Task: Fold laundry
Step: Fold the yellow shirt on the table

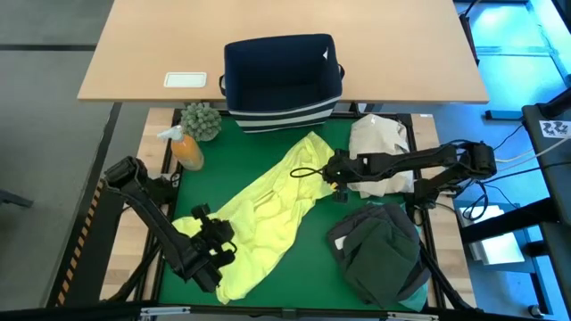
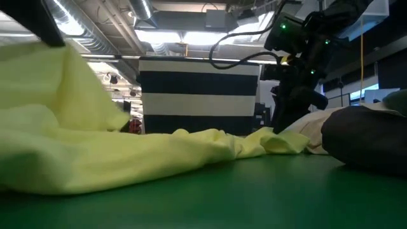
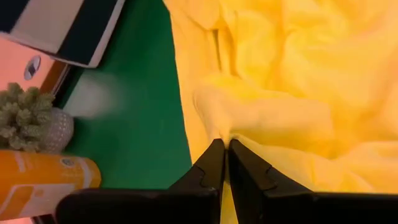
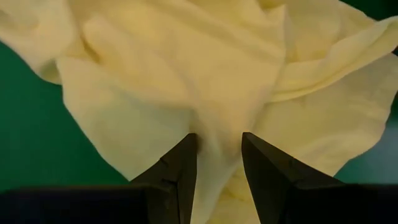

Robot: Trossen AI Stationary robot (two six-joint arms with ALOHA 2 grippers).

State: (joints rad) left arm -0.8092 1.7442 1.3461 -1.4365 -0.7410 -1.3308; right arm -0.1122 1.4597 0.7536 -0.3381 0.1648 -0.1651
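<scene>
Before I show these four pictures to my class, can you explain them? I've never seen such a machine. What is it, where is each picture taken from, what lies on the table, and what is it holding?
It is a robot with two dark arms, each ending in two fingers. One picture looks straight down on the table, one looks level across it, and two come from cameras on the wrists.

On the green table lies a yellow-green shirt. The left gripper is shut on one end of it; its wrist view shows the fingers pinching a fold. The right gripper is shut on the other end.

Nearby sit a dark pile of clothes, a cream bundle, a navy bin, a small plant and an orange bottle.
</scene>
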